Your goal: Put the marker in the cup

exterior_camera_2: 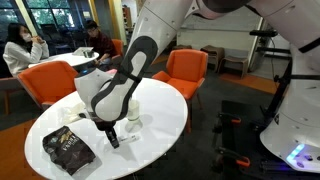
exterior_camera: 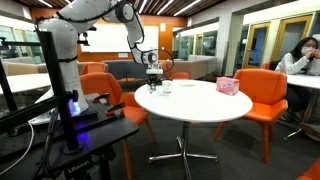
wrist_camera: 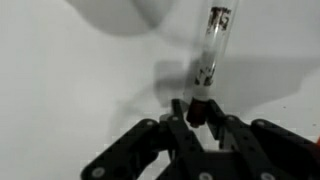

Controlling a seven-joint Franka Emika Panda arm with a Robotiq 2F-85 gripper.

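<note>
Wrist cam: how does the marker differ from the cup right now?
The marker is a thin stick, pale with a dark end; the cup is broad, round and all white. The marker is pinched in the claw; the cup stands free on the table, only partly in view. Both are mostly pale.

Tabletop (exterior_camera: 195,102): I see a pale, flat thing on it between cup (exterior_camera: 165,87) and box (exterior_camera: 227,86).
Bag (exterior_camera_2: 68,150): lies close beside my gripper (exterior_camera_2: 113,140).
Chairs (exterior_camera: 262,90): stand round its rim.
</note>
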